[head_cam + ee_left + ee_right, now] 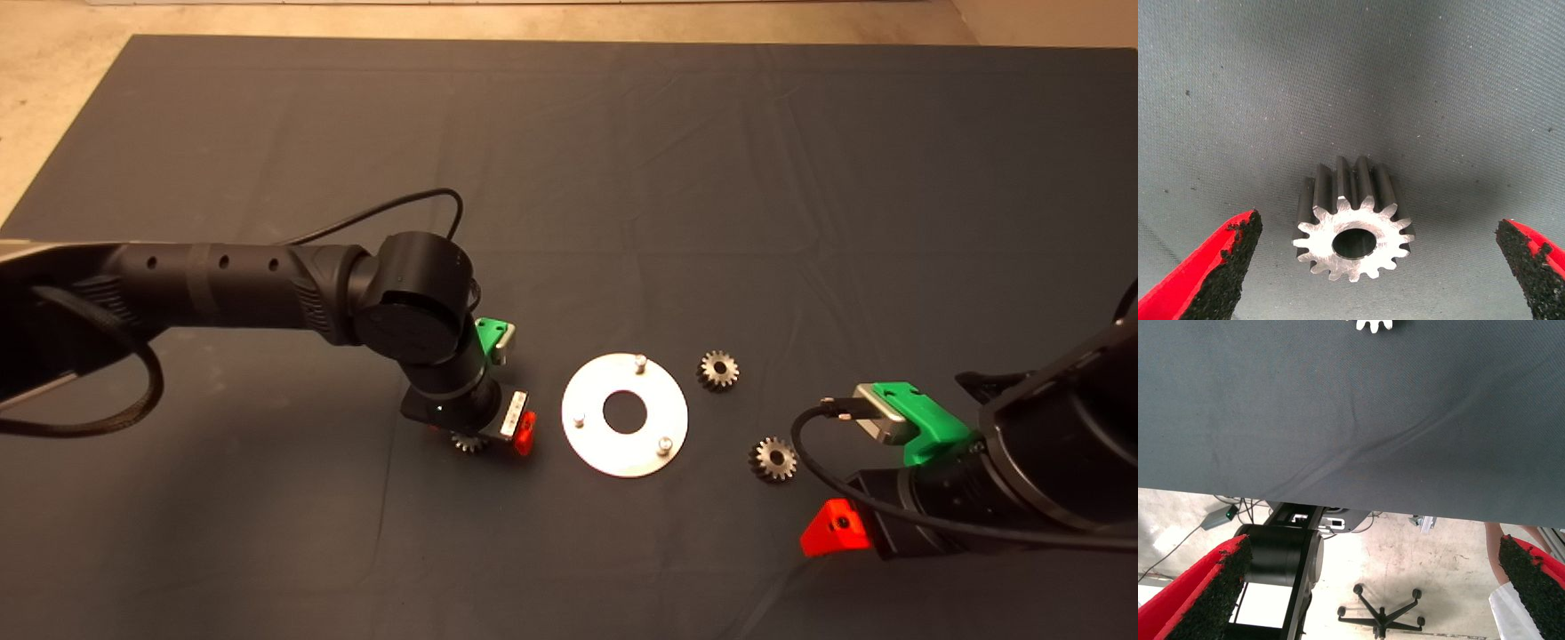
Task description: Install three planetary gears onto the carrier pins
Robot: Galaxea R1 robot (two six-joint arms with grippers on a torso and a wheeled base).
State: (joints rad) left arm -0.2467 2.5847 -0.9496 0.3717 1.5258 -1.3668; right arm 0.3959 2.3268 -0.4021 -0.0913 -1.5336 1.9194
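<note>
The left gripper (1371,267), fingers apart, straddles a planetary gear (1353,227) lying flat on the mat (1351,80), bore upward.

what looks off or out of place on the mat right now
Nothing stands out. The disc lies flat with its three pins bare; two gears lie beside it, the third sits undamaged between the open left claw.
</note>
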